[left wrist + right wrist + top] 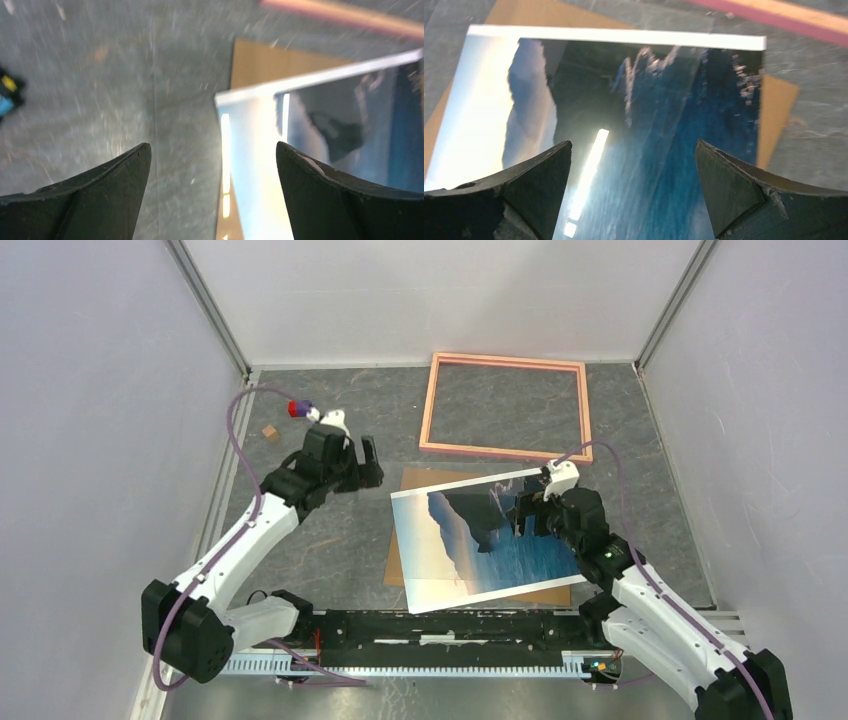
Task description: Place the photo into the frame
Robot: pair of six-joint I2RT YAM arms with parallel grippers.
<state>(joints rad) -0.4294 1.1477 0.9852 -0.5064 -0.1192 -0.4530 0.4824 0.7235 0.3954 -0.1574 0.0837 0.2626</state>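
The photo (465,545) lies picture side up and slightly askew on a brown backing board (432,480) at the table's middle. The empty salmon-pink frame (430,405) lies flat beyond it, near the back wall. My right gripper (530,510) is open over the photo's right part; in the right wrist view the sea and cliffs of the photo (649,100) fill the space between the fingers of the right gripper (634,150). My left gripper (360,465) is open and empty, left of the photo's far-left corner. In the left wrist view that gripper (214,150) straddles the photo's left edge (260,150).
A small red and blue object (297,408) and a small brown cube (270,432) sit at the back left, behind my left gripper. Grey walls close in the table on three sides. The board (776,115) sticks out past the photo's right edge.
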